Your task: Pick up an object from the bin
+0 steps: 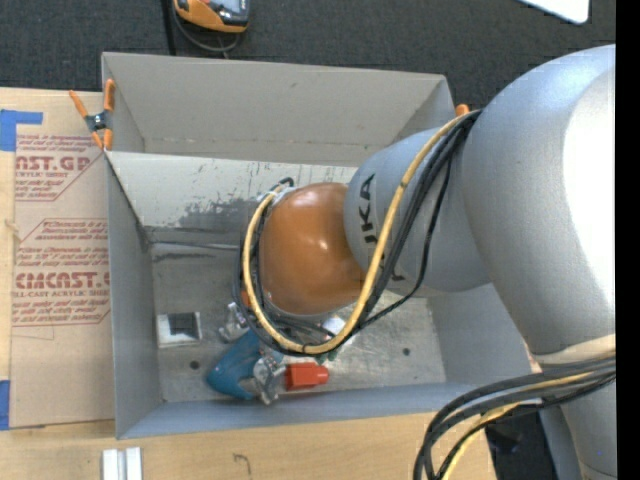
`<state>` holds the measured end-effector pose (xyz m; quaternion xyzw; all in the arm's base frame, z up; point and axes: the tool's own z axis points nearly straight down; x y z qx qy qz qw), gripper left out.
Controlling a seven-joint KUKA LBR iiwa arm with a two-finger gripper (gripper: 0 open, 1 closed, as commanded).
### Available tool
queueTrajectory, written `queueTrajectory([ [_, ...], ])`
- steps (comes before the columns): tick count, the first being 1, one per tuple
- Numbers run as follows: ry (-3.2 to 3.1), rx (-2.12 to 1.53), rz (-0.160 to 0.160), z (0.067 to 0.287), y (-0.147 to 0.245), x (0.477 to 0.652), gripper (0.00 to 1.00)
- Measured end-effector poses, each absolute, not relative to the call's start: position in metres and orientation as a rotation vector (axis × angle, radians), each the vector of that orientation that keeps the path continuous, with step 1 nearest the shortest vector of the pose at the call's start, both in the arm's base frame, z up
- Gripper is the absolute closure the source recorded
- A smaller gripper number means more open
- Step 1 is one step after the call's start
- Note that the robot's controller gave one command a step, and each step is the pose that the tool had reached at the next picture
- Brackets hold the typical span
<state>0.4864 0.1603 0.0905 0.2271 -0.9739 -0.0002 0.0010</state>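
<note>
**Item 1. Pincer** point(258, 360): low in the bin's near strip, under the orange cover point(305, 248). It is mostly hidden by that cover and the looped cables point(262, 298). Open or closed: cannot tell. Nothing can be seen gripped.

**Item 2. Blue thing** point(230, 373): a rounded blue lump on the floor by the near wall, directly at the pincer's left and partly beneath it. Judged the likeliest pick.
- Long axis: seems to run from the near-left up toward the far-right, under the pincer.
- Which end leads: unclear.

**Item 3. Red block** point(306, 375): small and oblong, just beside the pincer on its right. Its long axis lies along the near wall. Whether it touches the blue thing is hidden.

**Item 4. White square piece** point(180, 326): flat with a dark centre, set apart to the left.

**Item 5. Bin** point(300, 103): grey metal with sloped walls.

**Handling note (judgement):**
- Close across the blue thing's short width, square to its long axis.
- Centre on the blue thing so the red block is not pinched with it.
- Stay off the near wall.
- Lift straight up, as the rounded shape may slip.
</note>
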Motion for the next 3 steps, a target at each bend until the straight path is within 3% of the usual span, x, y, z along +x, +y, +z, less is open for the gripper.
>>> queueTrajectory([
  [3,-3.059,0.715,0.0,0.122,0.161,0.486,1.0],
])
